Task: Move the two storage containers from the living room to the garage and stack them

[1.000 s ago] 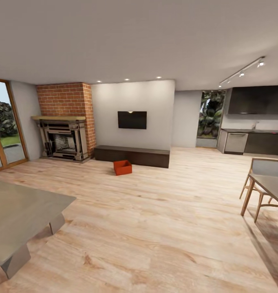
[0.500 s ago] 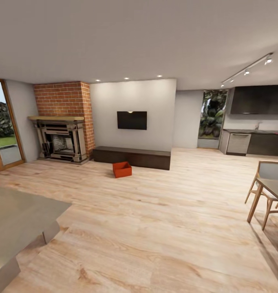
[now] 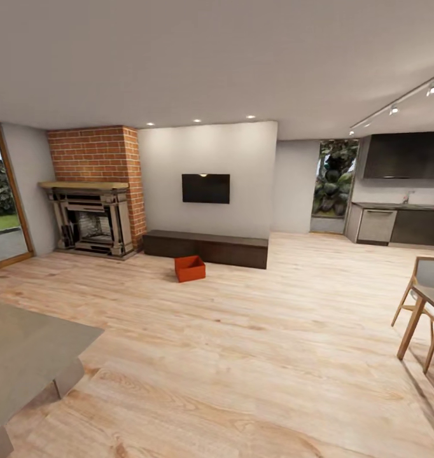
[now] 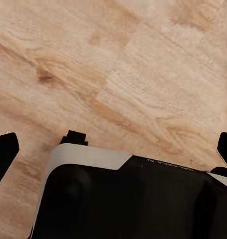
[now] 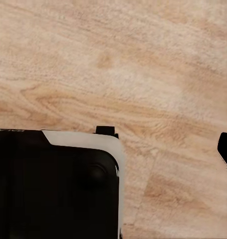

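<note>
Living room (image 3: 242, 331), light wood plank flooring throughout. One orange-red storage container (image 3: 189, 268) sits on the planks far ahead of the robot, just in front of the long dark low cabinet (image 3: 206, 247) and well apart from both claws. Black TV (image 3: 205, 188) on the white wall above the cabinet; red brick fireplace (image 3: 96, 191) to the cabinet's left. Further out: glass door at far left, dark kitchen units (image 3: 401, 197) at far right, a wooden chair (image 3: 427, 299) near the right edge, grey desk corner (image 3: 26, 350) at lower left.

Left claw (image 4: 113, 149) (left wrist view): two dark fingertips (image 4: 3, 154) at opposite edges of the picture, spread wide, nothing between them but bare planks below, a dark rounded robot part with a pale edge nearer the camera. Right claw (image 5: 165, 142) (right wrist view): one fingertip (image 5: 226, 149) visible at the edge, over bare planks; cannot tell how far open.
</note>
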You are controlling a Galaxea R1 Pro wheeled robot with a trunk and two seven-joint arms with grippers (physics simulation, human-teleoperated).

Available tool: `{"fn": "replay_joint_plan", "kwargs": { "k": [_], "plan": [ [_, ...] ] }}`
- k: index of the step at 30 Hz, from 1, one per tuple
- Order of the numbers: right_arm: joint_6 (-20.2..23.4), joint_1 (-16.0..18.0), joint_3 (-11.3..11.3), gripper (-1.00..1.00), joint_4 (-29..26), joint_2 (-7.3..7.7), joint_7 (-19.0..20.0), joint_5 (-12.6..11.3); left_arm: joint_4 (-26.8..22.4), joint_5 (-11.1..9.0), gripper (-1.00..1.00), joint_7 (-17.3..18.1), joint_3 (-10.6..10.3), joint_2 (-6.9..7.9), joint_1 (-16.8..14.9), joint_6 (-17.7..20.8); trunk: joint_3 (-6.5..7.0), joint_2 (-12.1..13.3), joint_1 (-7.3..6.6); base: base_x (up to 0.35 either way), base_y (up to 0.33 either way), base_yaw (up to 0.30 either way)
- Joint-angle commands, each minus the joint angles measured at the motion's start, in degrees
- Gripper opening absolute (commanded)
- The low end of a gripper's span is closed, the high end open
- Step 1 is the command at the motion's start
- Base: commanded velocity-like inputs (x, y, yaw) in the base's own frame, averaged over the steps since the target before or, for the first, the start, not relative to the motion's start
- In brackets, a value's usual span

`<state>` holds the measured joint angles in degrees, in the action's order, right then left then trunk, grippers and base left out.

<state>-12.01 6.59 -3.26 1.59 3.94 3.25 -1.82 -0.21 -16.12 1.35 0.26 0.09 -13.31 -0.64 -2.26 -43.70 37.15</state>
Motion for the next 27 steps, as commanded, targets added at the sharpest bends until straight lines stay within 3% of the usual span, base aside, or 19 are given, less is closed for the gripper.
{"fn": "replay_joint_plan", "kwargs": {
  "k": [1, 27],
  "plan": [
    [-0.3, 0.1, -0.3, 1.0, 0.2, 0.01, 0.2, -0.2, 0.0, -0.3, 1.0, 0.1, 0.0, 0.02, 0.0, -0.1, -0.1, -0.1, 0.05, 0.325, 0.0, 0.0],
    [-0.3, 0.1, -0.3, 1.0, 0.2, 0.01, 0.2, -0.2, 0.0, -0.3, 1.0, 0.1, 0.0, 0.0, 0.0, -0.1, -0.1, -0.1, 0.05, 0.325, 0.0, 0.0]
  ]
}}
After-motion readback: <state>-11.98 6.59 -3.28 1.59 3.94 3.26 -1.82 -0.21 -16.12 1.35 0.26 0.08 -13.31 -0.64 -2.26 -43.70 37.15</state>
